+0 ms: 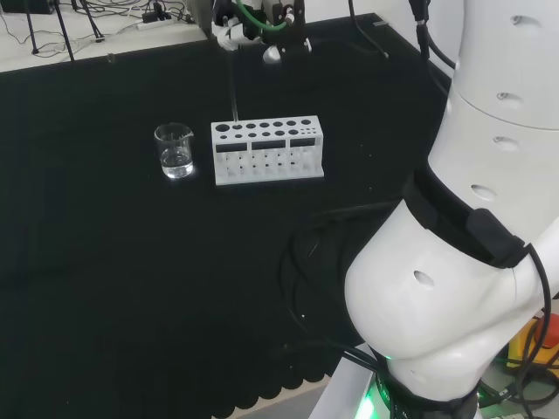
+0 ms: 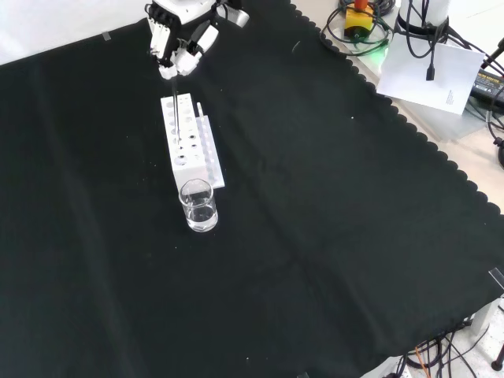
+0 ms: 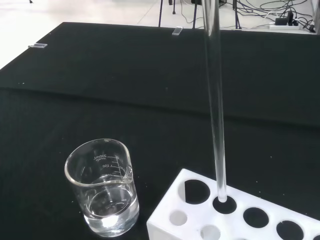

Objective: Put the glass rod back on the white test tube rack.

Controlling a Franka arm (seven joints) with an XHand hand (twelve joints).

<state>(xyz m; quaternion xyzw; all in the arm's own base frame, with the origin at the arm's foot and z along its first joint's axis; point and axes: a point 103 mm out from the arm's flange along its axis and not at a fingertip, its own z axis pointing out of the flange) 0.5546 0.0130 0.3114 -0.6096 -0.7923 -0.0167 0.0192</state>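
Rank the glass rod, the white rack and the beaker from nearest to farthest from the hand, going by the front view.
1. Glass rod: hangs from the hand, its tip just above a rack hole.
2. White test tube rack: just below the hand in the front view.
3. Beaker: beyond the rack's near end, lowest in that view.

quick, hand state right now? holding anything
Hand: shut on the glass rod, whose lower tip is just above a hole of the white test tube rack.
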